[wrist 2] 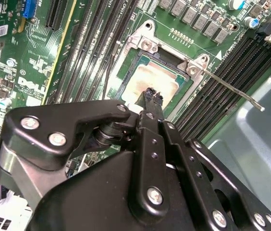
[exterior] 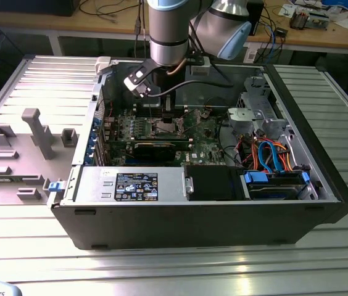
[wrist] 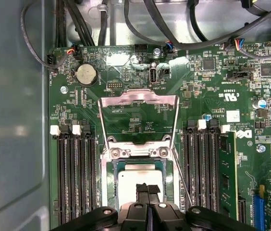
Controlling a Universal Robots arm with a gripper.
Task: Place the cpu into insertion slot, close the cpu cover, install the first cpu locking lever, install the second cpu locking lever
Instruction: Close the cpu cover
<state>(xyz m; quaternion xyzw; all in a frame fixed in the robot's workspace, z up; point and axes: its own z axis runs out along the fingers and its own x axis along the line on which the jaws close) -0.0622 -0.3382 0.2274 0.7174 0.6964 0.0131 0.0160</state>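
An open computer case (exterior: 192, 216) lies on its side on a metal table (exterior: 161, 265), and the robot arm (exterior: 169, 31) is reached down into it. Inside the case a green motherboard (wrist: 126, 62) and a green memory module are held. In the first wrist view the gripper (wrist: 147, 188) is seen with its two fingers pressed together, nothing between them, tips just over the cpu (wrist: 130, 178). The cpu is already seated in the insertion slot (wrist: 126, 153). The cpu cover (wrist: 138, 100) is swung back (likely so the slot is kept clear). A thin lever (wrist 2: 231, 86) is seen unlatched beside it.
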